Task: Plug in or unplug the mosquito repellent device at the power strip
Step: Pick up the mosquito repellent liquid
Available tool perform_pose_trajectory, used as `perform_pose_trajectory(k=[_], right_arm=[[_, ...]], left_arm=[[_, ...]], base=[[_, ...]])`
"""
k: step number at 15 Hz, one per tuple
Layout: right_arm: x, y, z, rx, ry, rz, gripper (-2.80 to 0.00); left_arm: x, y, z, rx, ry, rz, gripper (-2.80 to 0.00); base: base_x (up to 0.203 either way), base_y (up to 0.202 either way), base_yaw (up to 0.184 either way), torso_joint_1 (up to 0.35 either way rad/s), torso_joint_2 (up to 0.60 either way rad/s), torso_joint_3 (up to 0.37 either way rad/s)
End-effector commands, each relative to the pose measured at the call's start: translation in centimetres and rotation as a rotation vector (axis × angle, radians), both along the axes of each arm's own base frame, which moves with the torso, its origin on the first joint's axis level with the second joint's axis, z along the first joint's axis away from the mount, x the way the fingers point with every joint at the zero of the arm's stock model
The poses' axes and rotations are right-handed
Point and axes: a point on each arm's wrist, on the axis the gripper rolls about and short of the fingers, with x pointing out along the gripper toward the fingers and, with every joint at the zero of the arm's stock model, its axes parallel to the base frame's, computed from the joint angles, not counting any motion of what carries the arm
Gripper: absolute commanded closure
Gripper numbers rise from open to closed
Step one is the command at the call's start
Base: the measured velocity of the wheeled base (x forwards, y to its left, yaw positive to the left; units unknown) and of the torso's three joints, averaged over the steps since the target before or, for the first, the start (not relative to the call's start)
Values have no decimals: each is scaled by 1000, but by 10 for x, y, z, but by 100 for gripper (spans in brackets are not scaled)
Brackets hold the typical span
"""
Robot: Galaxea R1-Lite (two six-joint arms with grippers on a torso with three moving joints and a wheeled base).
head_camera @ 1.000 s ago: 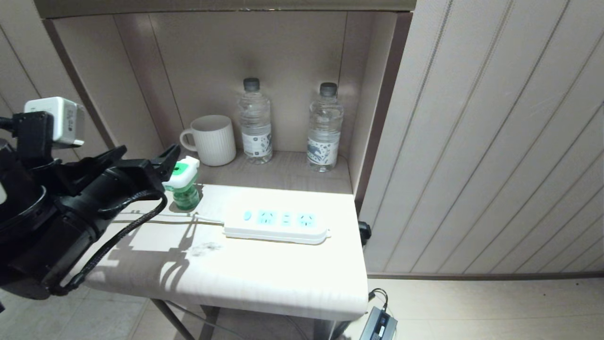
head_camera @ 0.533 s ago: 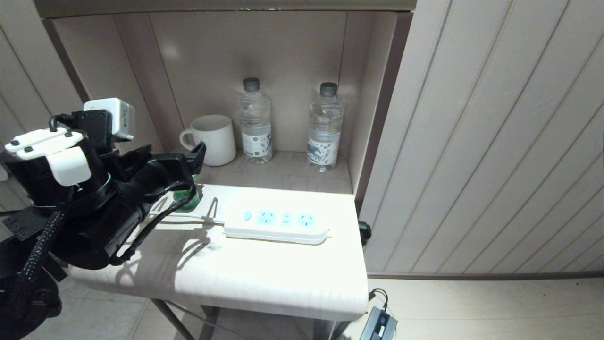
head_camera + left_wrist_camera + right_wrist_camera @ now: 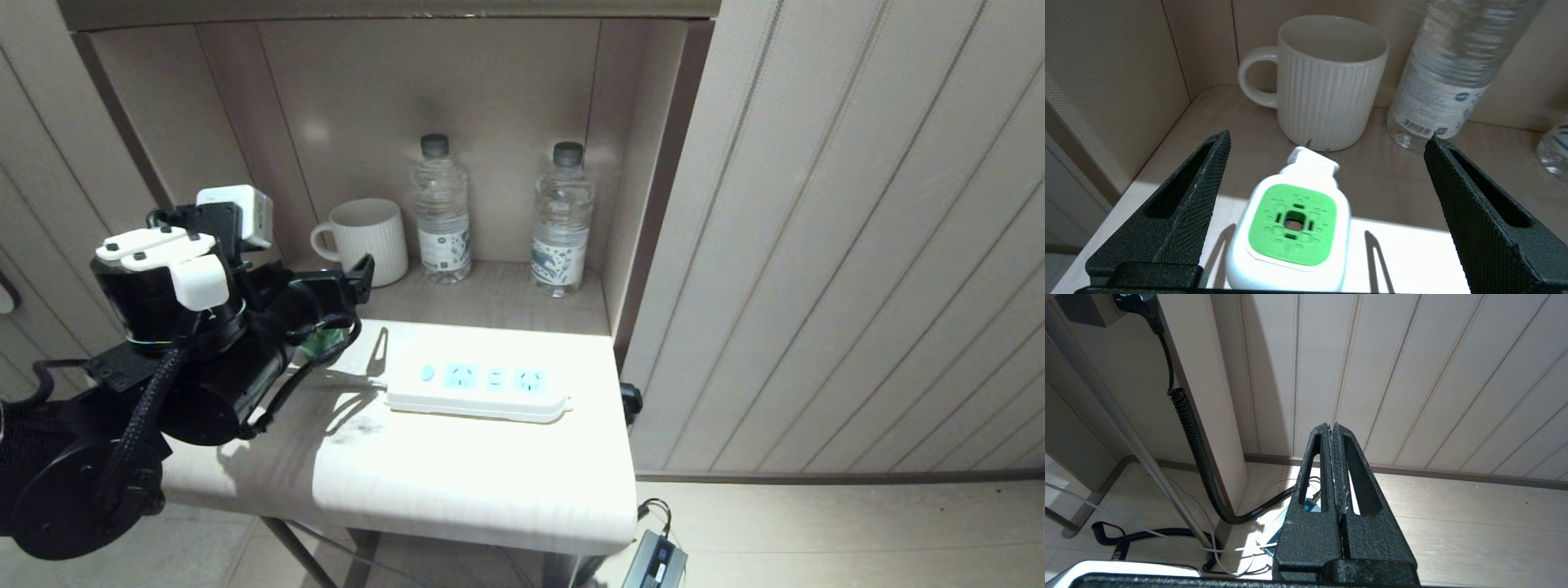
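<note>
My left gripper (image 3: 1327, 179) hangs spread wide over the small white plug-in mosquito repellent device with a green top (image 3: 1294, 228), one finger to each side, neither touching. It stands upright on the pale tabletop (image 3: 457, 482), near the long white plastic power strip (image 3: 478, 389), unplugged. I should lower squarely, centre the head, then close gently so it doesn't tip. Behind, a ribbed white mug (image 3: 1327, 81) sits in a beige alcove. My right gripper (image 3: 1333, 435) is pressed together, parked well above the floor.
</note>
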Motion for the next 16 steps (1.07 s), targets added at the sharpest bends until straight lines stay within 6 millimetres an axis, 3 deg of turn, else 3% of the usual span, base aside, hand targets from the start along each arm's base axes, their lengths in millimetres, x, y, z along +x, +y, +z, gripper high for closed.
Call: perform_pose_trajectory(k=[1, 16], right_arm=[[0, 0, 0, 1, 0, 1, 0], [0, 0, 0, 1, 1, 1, 0]], left_arm=[[5, 1, -3, -2, 6, 13, -280], [27, 2, -20, 4, 47, 51, -280]], base=[[0, 0, 0, 0, 0, 0], [0, 0, 0, 0, 0, 0]])
